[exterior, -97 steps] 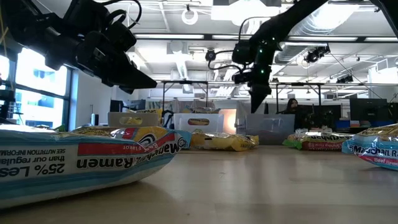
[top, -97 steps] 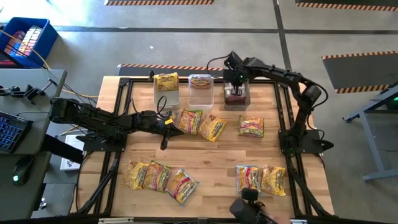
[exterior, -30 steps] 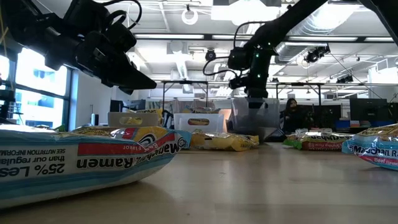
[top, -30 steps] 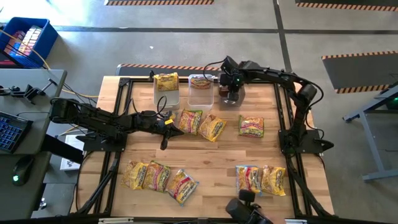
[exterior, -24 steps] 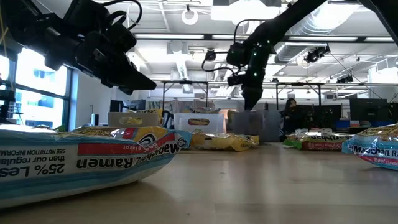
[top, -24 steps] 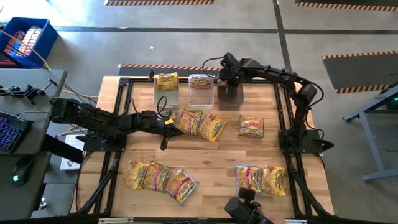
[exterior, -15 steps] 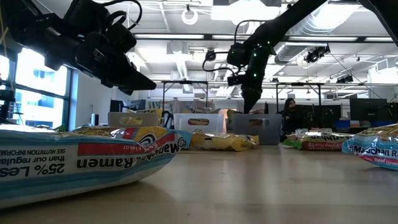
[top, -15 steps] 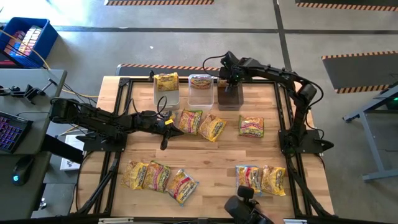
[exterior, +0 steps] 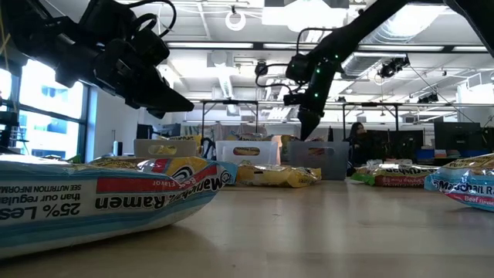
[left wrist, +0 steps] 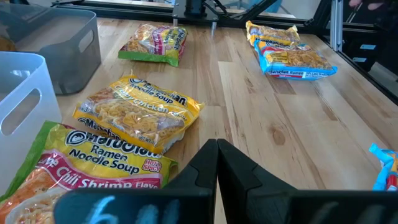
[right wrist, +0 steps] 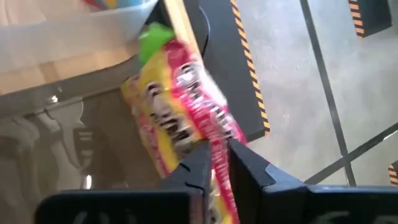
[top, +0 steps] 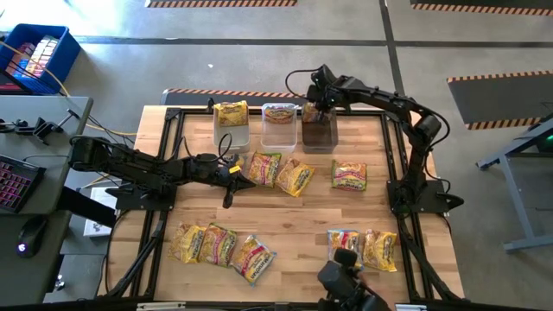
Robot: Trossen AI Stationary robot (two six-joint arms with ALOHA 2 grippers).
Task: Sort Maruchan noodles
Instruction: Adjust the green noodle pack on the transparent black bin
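Observation:
My right gripper (top: 320,100) is over the far end of the dark bin (top: 318,136), slightly open and opening at a yellow Maruchan noodles packet with pink-red print (right wrist: 180,106). That packet (top: 309,112) sits at the bin's far end. My left gripper (left wrist: 217,146) waits shut above the table's left middle (top: 232,174), just short of a shrimp packet (left wrist: 99,155) and a chicken packet (left wrist: 140,112) lying flat. More packets lie flat at the near left (top: 218,246) and near right (top: 363,249), and one (top: 349,175) lies right of centre. My right gripper's two fingers are slightly parted at the packet's near end (right wrist: 217,155), coming steeply from above and slanting toward the far edge. The packet runs away from the fingers down into the dark bin; where its lower end rests is hidden by the bin wall.
Left of the dark bin stand a white bin (top: 278,127) and a clear bin (top: 232,127), each with a packet at its far end. A dark camera mount (top: 346,281) sits at the near edge. Bare wood lies across the table's middle (top: 285,220).
My right gripper has carried the pink-red packet toward the table's far edge, tipping less steeply. The packet has gone from above the dark bin's middle to the bin's far end.

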